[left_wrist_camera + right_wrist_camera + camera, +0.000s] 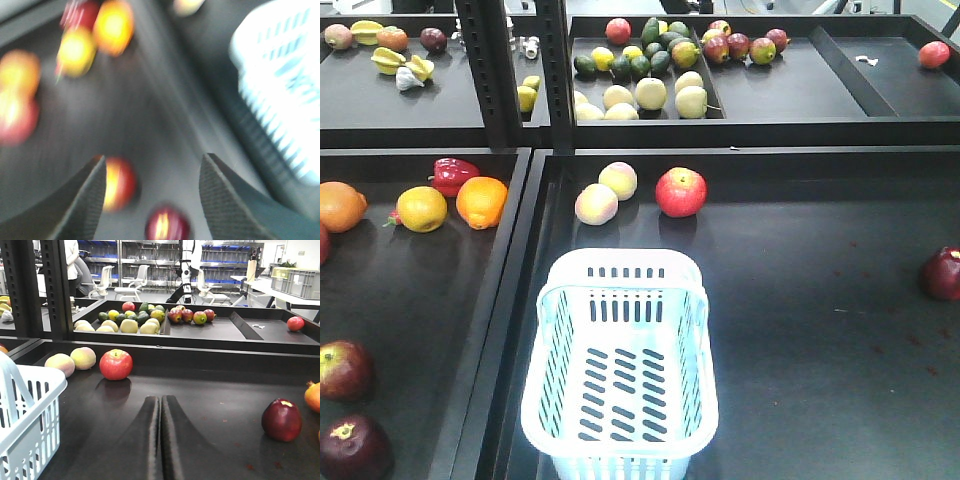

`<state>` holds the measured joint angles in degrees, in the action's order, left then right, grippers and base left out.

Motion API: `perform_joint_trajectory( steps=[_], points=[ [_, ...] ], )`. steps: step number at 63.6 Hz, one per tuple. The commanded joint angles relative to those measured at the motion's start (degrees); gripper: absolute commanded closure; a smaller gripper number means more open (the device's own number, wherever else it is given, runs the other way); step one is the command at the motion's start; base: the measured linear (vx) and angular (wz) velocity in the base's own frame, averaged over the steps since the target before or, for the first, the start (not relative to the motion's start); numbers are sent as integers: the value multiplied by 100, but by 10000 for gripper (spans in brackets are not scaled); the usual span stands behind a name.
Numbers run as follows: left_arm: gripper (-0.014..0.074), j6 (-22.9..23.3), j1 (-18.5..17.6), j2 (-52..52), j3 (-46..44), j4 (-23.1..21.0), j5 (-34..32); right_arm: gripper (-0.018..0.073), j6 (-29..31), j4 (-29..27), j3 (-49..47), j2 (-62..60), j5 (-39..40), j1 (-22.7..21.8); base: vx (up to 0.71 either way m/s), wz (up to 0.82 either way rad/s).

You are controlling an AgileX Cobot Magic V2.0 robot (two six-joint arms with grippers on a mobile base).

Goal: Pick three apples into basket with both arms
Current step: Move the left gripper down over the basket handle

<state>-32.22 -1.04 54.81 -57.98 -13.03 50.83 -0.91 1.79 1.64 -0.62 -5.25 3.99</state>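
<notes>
Bright, even overhead light; the pale blue-white slotted plastic basket [620,262] glares white. The left wrist view is heavily blurred; the others are sharp.

Left tool [152,157] spread, right tool [160,399] closed

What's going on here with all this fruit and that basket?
A two-armed robot is meant to put three dark red apples into the pale basket, which is empty. Its left claw is open above the left tray, where a dark apple and a darker apple lie. Its right claw is shut, low over the middle tray, a third dark apple off to its right. Nothing is held yet.
</notes>
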Motion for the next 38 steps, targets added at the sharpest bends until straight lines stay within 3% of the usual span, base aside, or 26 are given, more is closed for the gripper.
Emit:
perform_joint_trajectory(
  steps=[1,7,10,17,30,38],
  points=[
    [200,-876,-20,449,-896,-1175,157,568,-13,43,26,-68,420,-8,0,0],
    [200,-1494,-117,979,-1429,-1982,582,568,-13,43,26,-68,420,-8,0,0],
    [200,-1684,-245,1238,-1705,-2109,756,568,-13,43,26,-68,420,-8,0,0],
    [200,-2082,-711,1820,-2198,-2094,1286,568,-13,43,26,-68,420,-8,0,0],
    [200,-2077,-1498,2784,-3120,-2067,1457,568,-13,43,26,-68,420,-8,0,0],
    [198,-2064,-1901,3297,-3692,-1750,1652,568,-13,43,26,-68,420,-8,0,0]
  ],
)
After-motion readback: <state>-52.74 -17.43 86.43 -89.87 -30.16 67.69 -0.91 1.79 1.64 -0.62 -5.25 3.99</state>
